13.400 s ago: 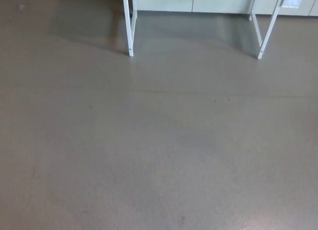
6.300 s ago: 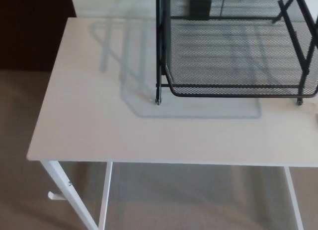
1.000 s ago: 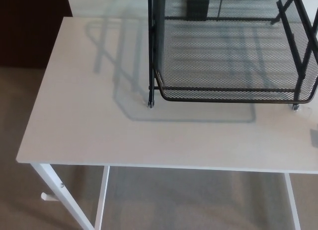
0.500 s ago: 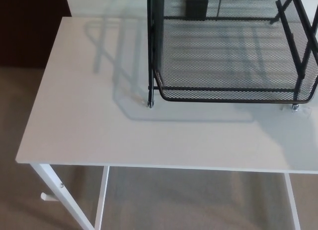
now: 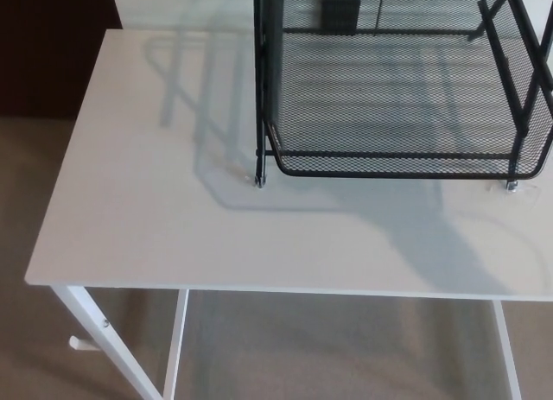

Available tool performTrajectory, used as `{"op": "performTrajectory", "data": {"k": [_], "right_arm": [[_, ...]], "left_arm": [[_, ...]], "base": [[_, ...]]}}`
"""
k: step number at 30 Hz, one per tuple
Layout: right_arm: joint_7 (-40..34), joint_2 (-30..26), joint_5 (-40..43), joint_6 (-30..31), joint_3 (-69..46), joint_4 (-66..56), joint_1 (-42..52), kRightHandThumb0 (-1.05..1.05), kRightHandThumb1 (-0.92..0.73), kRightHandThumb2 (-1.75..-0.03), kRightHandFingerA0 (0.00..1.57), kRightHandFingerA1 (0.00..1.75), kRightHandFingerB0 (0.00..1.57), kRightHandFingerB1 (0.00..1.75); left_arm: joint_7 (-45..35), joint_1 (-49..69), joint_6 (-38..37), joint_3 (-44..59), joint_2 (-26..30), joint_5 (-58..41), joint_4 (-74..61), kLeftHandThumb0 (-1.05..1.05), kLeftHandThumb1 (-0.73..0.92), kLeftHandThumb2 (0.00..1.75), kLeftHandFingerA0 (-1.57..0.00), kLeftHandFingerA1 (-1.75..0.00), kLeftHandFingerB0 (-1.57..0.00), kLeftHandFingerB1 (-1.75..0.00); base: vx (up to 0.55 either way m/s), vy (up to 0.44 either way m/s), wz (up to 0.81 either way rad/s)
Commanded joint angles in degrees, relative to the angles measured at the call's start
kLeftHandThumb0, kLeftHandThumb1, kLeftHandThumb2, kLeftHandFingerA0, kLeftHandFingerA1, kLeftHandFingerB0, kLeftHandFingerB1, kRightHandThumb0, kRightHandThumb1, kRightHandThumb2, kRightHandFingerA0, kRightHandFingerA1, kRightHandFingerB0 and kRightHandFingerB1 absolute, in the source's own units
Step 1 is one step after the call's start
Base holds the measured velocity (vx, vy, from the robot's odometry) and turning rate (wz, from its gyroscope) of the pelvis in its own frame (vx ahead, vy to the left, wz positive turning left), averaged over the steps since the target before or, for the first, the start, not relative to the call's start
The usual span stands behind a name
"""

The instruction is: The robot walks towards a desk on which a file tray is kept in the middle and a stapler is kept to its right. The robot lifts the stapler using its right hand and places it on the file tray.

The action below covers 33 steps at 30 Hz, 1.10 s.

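The stapler is out of frame, likely beyond the right edge. The file tray sits upper right on the white worktop. Neither robot hand shows; its state cannot be told. Step: the reach or the place, which of them cannot be told — either way, the stapler must end up on the tray.

The desk lies bare left of and before the file tray.

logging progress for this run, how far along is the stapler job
The walk looks done: the white desk sits right below the camera, with the black mesh file tray on it. Whether the stapler is in the right hand yet can't be told: neither robot hand shows, and I can make out no stapler. Still left: setting the stapler on the tray, and picking it up first if that isn't done.
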Motion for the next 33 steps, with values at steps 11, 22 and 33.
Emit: {"op": "performTrajectory", "data": {"k": [11,22,33], "right_arm": [[14.4,9.28,-3.03,4.88,13.41,7.48,-14.54,-0.19,-0.58,-0.91,0.87,1.75,0.74,1.56],[23.43,12.28,-11.79,10.77,24.53,12.66,-15.78,-0.18,-0.55,-0.89,0.83,1.75,0.73,1.56],[26.22,10.53,-18.04,15.66,29.98,21.48,-17.84,-0.22,-0.72,-0.65,0.8,1.69,0.73,1.36]], "left_arm": [[0.73,-0.89,-0.9,-0.37,1.11,0.76,1.33,-1.05,0.81,0.82,-0.62,-0.91,-0.32,-0.78],[0.48,0.17,-1.28,-0.61,1.07,0.84,-0.05,-1.05,0.82,0.8,-0.64,-0.95,-0.31,-0.82],[0.54,0.4,-2.1,-1.01,0.89,0.91,0.35,-1.05,0.82,0.81,-0.64,-0.91,-0.31,-0.79]], "base": [[0.0,0.0,0.0],[0.0,-0.002,0.01],[0.0,0.0,0.0]]}}
